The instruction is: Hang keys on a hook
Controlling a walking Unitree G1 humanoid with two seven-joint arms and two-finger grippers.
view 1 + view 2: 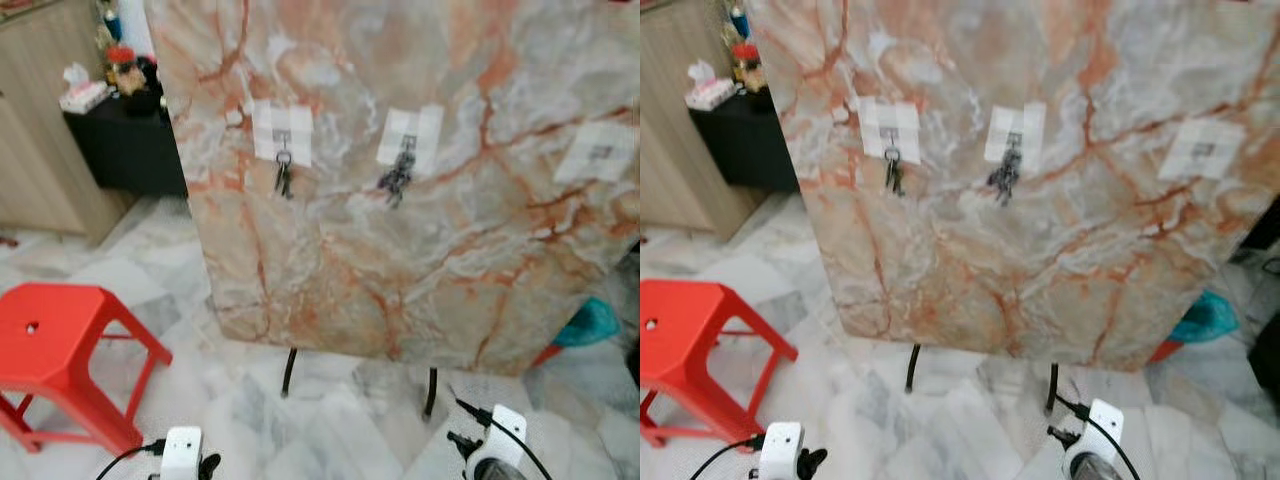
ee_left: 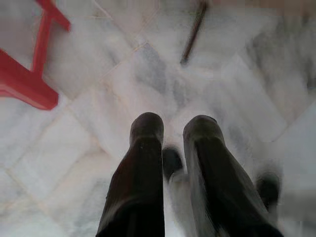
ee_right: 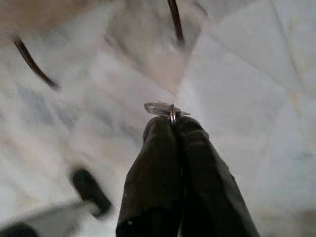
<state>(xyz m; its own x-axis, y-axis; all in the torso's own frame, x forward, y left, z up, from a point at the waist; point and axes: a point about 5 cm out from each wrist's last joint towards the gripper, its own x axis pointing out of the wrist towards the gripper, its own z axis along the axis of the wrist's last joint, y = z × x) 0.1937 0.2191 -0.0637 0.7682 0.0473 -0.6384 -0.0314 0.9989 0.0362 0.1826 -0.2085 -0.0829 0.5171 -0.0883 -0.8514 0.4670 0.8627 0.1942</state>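
Observation:
A marble board [image 1: 420, 260] stands upright on thin black legs and carries three white taped patches, each with a small hook. One bunch of keys [image 1: 284, 178] hangs on the left hook and another bunch [image 1: 396, 180] on the middle hook. The right hook [image 1: 600, 152] is bare. My right gripper [image 3: 170, 121] hangs low over the floor, shut on a small key with a metal ring [image 3: 165, 109] that sticks out at its fingertips. My left gripper [image 2: 173, 128] also points down at the floor, open by a narrow gap with nothing in it. Both wrists show at the bottom of the eye views.
A red plastic stool [image 1: 60, 350] stands on the marble floor to my left. At the back left is a black cabinet [image 1: 125, 145] with small items on top, beside a wooden cupboard. A teal object [image 1: 590, 322] lies behind the board's lower right corner.

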